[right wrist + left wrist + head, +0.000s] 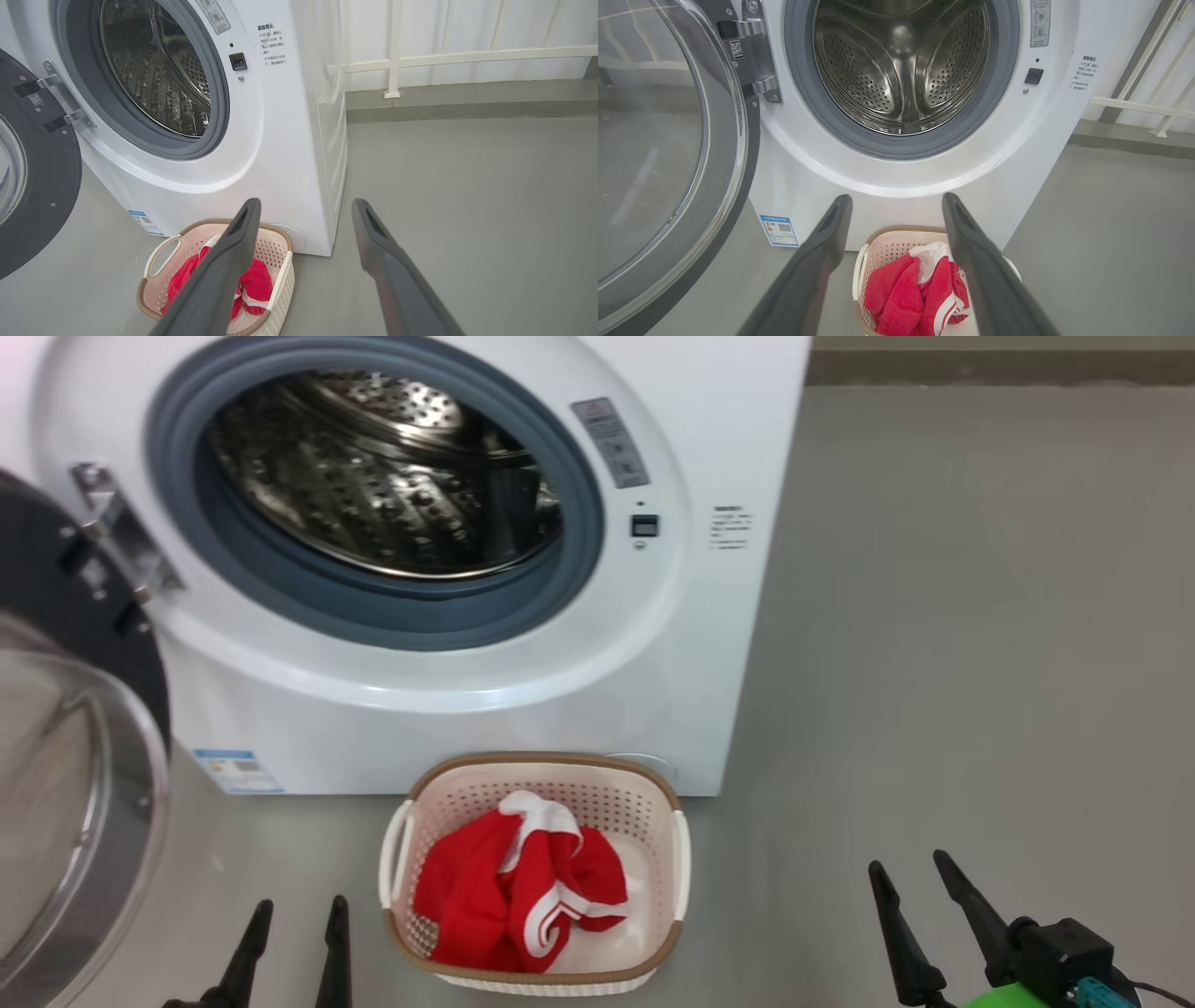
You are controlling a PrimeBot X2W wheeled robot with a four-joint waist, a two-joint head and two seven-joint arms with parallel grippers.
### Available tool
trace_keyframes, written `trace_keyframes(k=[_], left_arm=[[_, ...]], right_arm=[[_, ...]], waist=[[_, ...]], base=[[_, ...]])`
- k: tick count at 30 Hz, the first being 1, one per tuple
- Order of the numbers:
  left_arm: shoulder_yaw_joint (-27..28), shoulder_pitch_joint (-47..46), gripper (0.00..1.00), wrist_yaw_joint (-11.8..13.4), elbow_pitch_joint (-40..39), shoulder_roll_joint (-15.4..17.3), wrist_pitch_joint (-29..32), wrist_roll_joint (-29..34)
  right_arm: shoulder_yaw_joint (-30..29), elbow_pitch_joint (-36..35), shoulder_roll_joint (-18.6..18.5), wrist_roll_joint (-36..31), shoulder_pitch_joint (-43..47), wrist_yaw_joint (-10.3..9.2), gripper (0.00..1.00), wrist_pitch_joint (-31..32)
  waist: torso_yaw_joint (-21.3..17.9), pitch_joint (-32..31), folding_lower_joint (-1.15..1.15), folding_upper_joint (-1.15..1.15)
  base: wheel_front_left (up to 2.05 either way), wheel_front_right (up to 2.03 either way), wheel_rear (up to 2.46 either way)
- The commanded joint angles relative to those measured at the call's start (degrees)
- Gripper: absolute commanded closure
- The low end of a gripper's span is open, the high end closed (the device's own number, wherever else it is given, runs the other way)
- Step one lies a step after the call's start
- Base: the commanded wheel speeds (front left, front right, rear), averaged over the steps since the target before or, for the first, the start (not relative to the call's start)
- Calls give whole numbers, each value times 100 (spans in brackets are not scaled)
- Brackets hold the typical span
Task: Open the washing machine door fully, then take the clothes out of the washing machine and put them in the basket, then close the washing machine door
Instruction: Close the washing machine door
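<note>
Status: red garment (485, 887) in basket (597, 803); drum (373, 476) (perforated steel) looks empty. Closing remains: washing machine door (65, 756) stands open. My left gripper (301, 905) and right gripper (907, 863): spread wide, empty.

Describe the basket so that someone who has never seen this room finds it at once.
Start at the big white washing machine, its round door swung open on the robot's left. On the grey floor just in front of its base sits the basket, a small cream perforated tub. Its brown woven-look rim and the red clothes with white stripes inside set it apart.
</note>
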Motion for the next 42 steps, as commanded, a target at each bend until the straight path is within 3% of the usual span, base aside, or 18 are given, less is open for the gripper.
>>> trace_keyframes(k=[1, 12, 27, 42], left_arm=[[142, -108, 0, 79, -94, 47, -71, -47], [-97, 11, 0, 372, -12, 47, -71, -114], [-225, 185, 0, 543, -39, 47, -71, -114], [-186, 414, 0, 925, -462, 47, -71, -479]], right_arm=[[189, -104, -95, -9, -165, 35, 0, -37], [449, 14, -215, 52, -239, 35, 0, -37], [627, 125, -223, 152, -133, 35, 0, -37], [1250, 397, -444, 322, -687, 35, 0, -37]], waist=[[282, -50, 0, 0], [1232, -196, 0, 0], [2298, -439, 0, 0], [2478, -291, 0, 0]], base=[[0, 0, 0], [0, 0, 0], [0, 0, 0], [0, 0, 0]])
